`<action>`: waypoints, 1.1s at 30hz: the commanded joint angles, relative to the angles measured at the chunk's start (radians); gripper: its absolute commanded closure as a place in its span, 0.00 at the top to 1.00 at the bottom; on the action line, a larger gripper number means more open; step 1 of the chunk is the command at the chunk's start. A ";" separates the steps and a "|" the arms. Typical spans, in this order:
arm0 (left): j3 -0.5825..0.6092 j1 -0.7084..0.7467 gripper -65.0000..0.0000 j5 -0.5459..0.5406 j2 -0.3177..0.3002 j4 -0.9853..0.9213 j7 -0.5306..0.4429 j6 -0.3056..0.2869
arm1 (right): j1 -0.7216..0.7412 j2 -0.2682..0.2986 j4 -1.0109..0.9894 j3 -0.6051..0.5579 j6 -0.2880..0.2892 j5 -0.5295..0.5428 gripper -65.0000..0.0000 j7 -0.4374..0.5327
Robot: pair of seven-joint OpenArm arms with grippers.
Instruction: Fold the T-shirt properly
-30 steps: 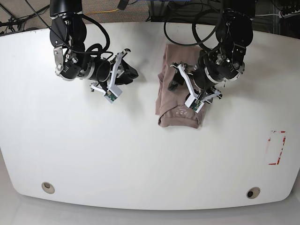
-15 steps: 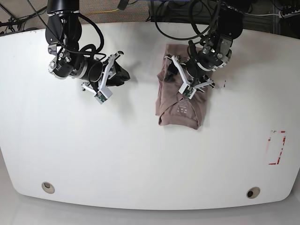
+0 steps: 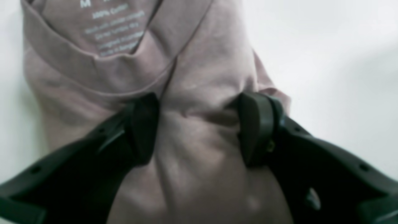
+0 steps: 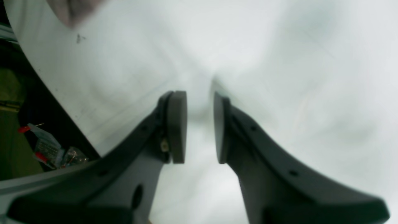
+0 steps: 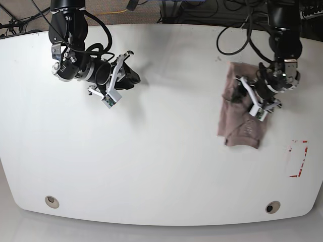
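In the left wrist view, the left gripper (image 3: 199, 130) presses down on the folded T-shirt (image 3: 186, 77), its dark fingers (image 3: 143, 127) spread wide with a ridge of fabric bunched between them; the neck label shows at the upper left of the frame. In the base view the T-shirt (image 5: 241, 108) lies at the right of the white table (image 5: 161, 166). At the upper left, the right gripper (image 5: 126, 75) hovers over bare table, jaws slightly parted, grasping nothing.

T-shirt (image 5: 241, 115) on table (image 5: 151, 166), base-view right, under left gripper (image 3: 199, 130).
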 commanded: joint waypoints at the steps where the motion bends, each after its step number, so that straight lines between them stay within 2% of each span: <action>1: -0.051 -0.005 0.59 0.087 -0.064 -0.058 0.127 -0.011 | 0.012 0.010 0.029 0.004 0.002 0.019 0.21 0.020; 4: -0.120 -0.022 0.59 0.087 -0.144 -0.121 0.127 -0.081 | 0.002 0.010 0.049 0.004 -0.003 0.018 0.21 0.020; 7: -0.191 -0.024 0.59 0.087 -0.193 -0.180 0.122 -0.135 | -0.001 0.011 0.049 0.004 -0.003 0.019 0.21 0.020; 11: -0.248 -0.034 0.59 0.087 -0.273 -0.220 0.122 -0.136 | -0.004 0.027 0.049 0.004 -0.004 0.018 0.21 0.020; 17: -0.292 -0.051 0.59 0.087 -0.334 -0.216 0.122 -0.136 | -0.004 0.027 0.049 0.004 -0.006 0.016 0.21 0.024; 24: -0.321 -0.085 0.59 0.093 -0.339 -0.094 0.130 -0.136 | -0.007 0.030 0.049 0.016 -0.007 -0.012 0.21 0.061; 27: -0.320 -0.071 0.58 0.093 -0.322 0.008 0.124 -0.136 | -0.011 0.022 0.049 0.050 -0.007 -0.102 0.21 0.107; 31: -0.286 -0.071 0.58 0.124 -0.222 0.136 0.064 -0.136 | -0.021 0.008 0.044 0.068 -0.007 -0.285 0.21 0.230; 33: -0.240 -0.070 0.58 0.176 -0.179 0.174 -0.025 -0.064 | -0.042 -0.004 0.046 0.093 -0.006 -0.389 0.21 0.330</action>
